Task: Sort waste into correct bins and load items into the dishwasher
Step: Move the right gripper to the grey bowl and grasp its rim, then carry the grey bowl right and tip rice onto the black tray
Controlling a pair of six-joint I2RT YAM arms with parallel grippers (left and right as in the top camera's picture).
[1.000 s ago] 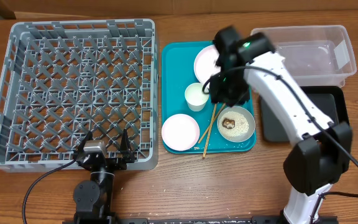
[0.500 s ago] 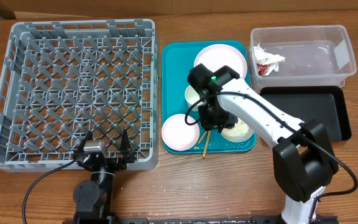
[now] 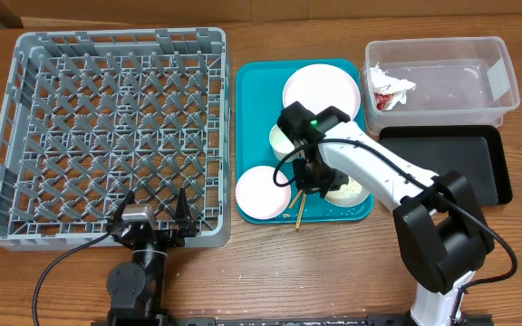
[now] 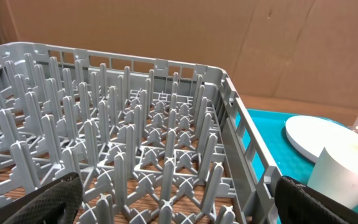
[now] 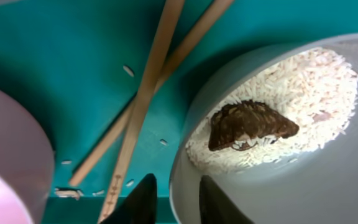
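Observation:
A white bowl [image 3: 352, 190] of rice [image 5: 309, 81] with a brown food lump [image 5: 250, 123] sits on the teal tray [image 3: 252, 81]. My right gripper [image 3: 314, 181] [image 5: 179, 200] straddles its left rim, one finger inside and one outside, closing on the wall. Two wooden chopsticks [image 5: 148, 87] [image 3: 294, 208] lie crossed just left of it. The pale plate [image 3: 321, 89], a white cup [image 3: 282, 138] and an empty white bowl [image 3: 263, 192] share the tray. The red-and-white wrapper [image 3: 391, 89] lies in the clear tub [image 3: 506, 72]. My left gripper [image 4: 179, 202] [image 3: 152, 225] is open at the grey rack's [image 3: 107, 136] front edge.
The black tray [image 3: 442, 167] lies in front of the clear tub, right of the teal tray. Loose rice grains [image 5: 128, 71] lie on the teal tray near the chopsticks. The rack's upright pegs [image 4: 129, 124] fill the left wrist view; the cup [image 4: 347, 174] shows at its right.
My right arm moved down from above the plate and cup to the rice bowl, uncovering the tub with the wrapper in it, then settled lower at the bowl's rim. The left arm has not moved.

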